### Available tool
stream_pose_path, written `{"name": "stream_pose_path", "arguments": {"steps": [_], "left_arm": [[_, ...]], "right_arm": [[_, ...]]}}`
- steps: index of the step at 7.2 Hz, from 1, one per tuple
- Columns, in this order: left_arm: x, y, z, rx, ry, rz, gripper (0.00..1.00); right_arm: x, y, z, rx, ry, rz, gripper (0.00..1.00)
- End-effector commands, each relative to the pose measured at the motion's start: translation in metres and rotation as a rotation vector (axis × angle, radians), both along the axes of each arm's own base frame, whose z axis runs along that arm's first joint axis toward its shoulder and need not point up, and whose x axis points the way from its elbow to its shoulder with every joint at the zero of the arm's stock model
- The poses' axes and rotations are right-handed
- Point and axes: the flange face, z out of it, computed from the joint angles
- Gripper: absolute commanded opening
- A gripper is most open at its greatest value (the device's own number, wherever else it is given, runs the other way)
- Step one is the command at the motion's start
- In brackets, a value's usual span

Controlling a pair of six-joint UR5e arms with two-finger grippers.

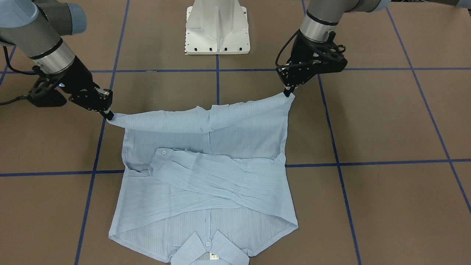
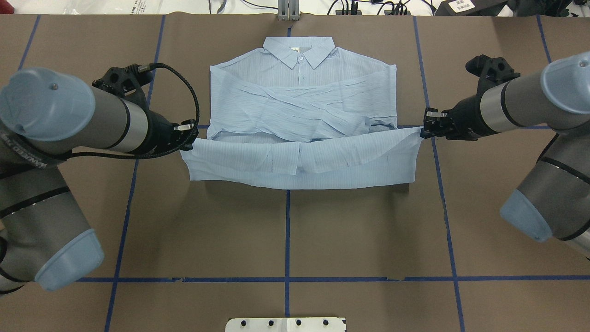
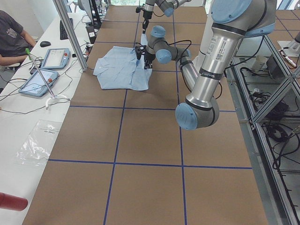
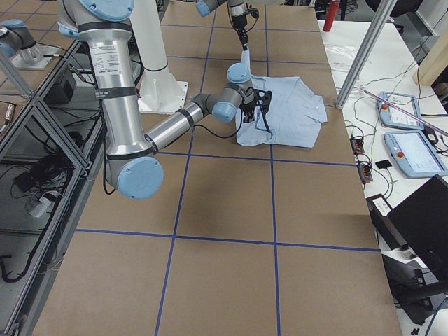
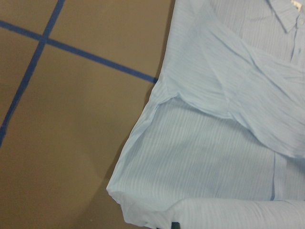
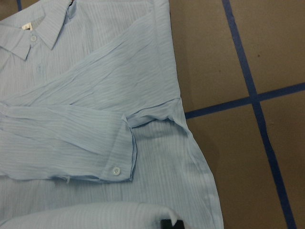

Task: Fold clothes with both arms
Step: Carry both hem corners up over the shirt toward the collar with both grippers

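The clothes are one pale blue striped shirt point(image 2: 299, 101) lying front up on the brown table. Its collar point(image 2: 298, 48) is on the far side from me and both sleeves are crossed over the chest point(image 1: 220, 176). My left gripper point(image 2: 192, 138) point(image 1: 289, 92) is shut on one hem corner. My right gripper point(image 2: 421, 132) point(image 1: 109, 117) is shut on the other. The hem hangs stretched between them, lifted off the table and sagging in the middle. Both wrist views look down on the shirt point(image 5: 214, 157) point(image 6: 95, 119), with the pinched hem fabric at their bottom edge.
The white pedestal base point(image 1: 217, 29) stands on my side of the table. Blue tape lines point(image 2: 287, 230) grid the brown surface. In the exterior left view a person point(image 3: 11, 37) sits at a side desk with tablets point(image 3: 54, 58), behind a metal post point(image 3: 70, 33).
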Motion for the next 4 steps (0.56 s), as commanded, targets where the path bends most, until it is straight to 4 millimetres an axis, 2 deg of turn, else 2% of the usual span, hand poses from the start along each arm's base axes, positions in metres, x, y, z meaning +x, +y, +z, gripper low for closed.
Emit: {"name": "stream_pose_path", "arguments": {"steps": [1,2,3,4], "left_arm": [[-0.002,-0.031,-0.015,0.013,0.011,-0.040,0.00],[0.004,-0.052,-0.005,0.013,0.013,-0.061,0.00],[0.014,-0.074,0.014,0.022,0.021,-0.075,0.00],[0.010,-0.106,0.019,0.040,0.042,-0.114,0.00]], "right_arm": [[0.022,-0.039,-0.018,-0.002,-0.032,0.042,0.00],[0.032,-0.057,-0.021,-0.008,-0.039,0.060,0.00],[0.044,-0.075,-0.019,-0.020,-0.038,0.083,0.00],[0.044,-0.101,-0.036,-0.016,-0.048,0.104,0.00]]}}
